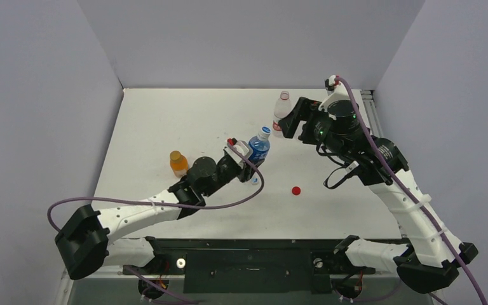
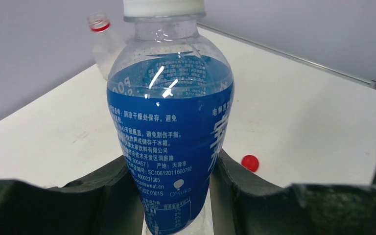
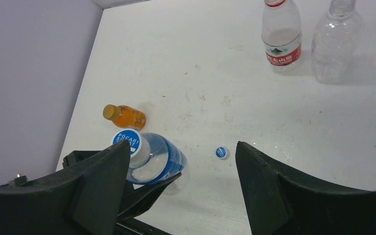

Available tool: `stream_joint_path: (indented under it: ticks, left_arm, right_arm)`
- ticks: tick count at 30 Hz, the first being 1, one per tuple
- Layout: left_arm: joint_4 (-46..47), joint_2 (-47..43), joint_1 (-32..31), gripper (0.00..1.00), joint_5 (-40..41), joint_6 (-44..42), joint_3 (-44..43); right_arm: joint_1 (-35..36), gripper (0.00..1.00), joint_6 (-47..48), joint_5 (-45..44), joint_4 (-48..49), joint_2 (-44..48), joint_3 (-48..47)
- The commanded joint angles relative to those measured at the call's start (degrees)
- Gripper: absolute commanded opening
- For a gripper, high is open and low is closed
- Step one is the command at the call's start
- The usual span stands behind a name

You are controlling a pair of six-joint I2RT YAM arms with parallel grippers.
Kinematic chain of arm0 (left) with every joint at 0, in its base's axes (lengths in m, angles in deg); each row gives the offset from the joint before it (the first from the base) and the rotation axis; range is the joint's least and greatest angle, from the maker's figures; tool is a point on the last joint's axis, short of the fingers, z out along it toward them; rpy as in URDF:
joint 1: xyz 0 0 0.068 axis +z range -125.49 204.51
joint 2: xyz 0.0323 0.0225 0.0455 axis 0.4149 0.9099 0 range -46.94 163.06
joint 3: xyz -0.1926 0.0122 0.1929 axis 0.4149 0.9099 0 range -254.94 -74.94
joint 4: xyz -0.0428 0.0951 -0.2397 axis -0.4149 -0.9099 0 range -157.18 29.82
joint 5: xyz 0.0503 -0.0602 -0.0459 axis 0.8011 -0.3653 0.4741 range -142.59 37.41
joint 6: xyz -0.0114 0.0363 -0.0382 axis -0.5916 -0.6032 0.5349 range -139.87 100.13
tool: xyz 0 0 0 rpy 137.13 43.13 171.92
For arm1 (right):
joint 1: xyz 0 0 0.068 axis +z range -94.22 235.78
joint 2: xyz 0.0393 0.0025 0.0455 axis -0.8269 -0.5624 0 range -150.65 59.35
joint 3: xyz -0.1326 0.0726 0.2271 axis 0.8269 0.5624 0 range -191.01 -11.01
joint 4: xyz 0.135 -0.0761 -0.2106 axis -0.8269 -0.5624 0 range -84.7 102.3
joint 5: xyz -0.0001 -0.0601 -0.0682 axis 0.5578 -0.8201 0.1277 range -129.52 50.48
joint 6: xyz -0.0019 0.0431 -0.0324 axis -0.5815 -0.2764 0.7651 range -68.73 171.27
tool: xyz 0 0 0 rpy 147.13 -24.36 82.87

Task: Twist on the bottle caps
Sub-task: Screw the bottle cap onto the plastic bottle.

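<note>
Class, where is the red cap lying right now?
In the top view the red cap lies loose on the tabletop, right of the blue bottle held in the left tool and closer to the near edge.

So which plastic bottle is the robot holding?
The blue-labelled plastic bottle in the left gripper; the orange bottle, red-labelled clear bottle and plain clear bottle stand free.

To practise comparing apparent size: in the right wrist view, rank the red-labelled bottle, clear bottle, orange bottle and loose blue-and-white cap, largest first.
1. Clear bottle and red-labelled bottle: look alike, both cropped at the frame top.
2. Orange bottle.
3. Loose blue-and-white cap.
</note>
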Motion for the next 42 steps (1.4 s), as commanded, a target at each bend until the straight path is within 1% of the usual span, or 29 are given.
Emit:
stream_joint_path:
  ticks: [1, 4, 5, 9, 11, 17, 27, 30, 34, 42]
  left_arm:
    - [-4.39, -5.35, 2.8, 0.0, -18.7, 7.6, -0.93]
    - [-5.26, -7.72, 4.31, 0.0, -24.49, 10.25, -0.67]
    - [-5.21, -8.05, 4.86, 0.0, -26.67, 11.56, -0.42]
    - [-3.98, -9.33, 5.75, 0.0, -30.65, 14.53, -0.05]
    - [-3.7, -9.49, 5.94, 0.0, -31.33, 15.11, -0.14]
    - [-3.12, -8.83, 6.14, 0.0, -32.88, 15.88, -0.61]
    - [-1.52, -8.94, 6.74, 0.0, -33.59, 16.96, -0.16]
    - [-1.18, -8.69, 6.85, 0.0, -33.9, 17.17, -0.26]
    - [-0.97, -8.4, 6.9, 0.0, -34.07, 17.33, -0.4]
    - [-0.93, -8.35, 7.38, 0.0, -34.75, 17.66, -0.44]
  right_arm:
    - [-2.38, 0.74, 10.02, 15.22, 10.19, -0.16, 2.6]
    - [-2.68, 0.75, 11.65, 21.86, 14.22, 0.51, 4.64]
    - [-2.69, 0.75, 11.15, 23.06, 16.88, 0.71, 5.32]
    - [-2.21, 0.77, 7.21, 26.85, 24.73, 2.84, 10.45]
    - [-1.46, 0.77, 5.89, 26.66, 26.64, 3.47, 11.65]
    - [2.32, 0.77, 5.56, 22.11, 27.54, 4.04, 12.55]
    - [3.83, 0.76, 5.48, 19.6, 26.77, 3.31, 11.85]
    - [5.31, 0.76, 5.28, 18.29, 26.77, 2.78, 11.5]
    - [6.95, 0.73, 5.65, 14.35, 25.98, 2.27, 10.98]
    - [7.04, 0.67, 6.34, 13.42, 24.64, 2.08, 10.27]
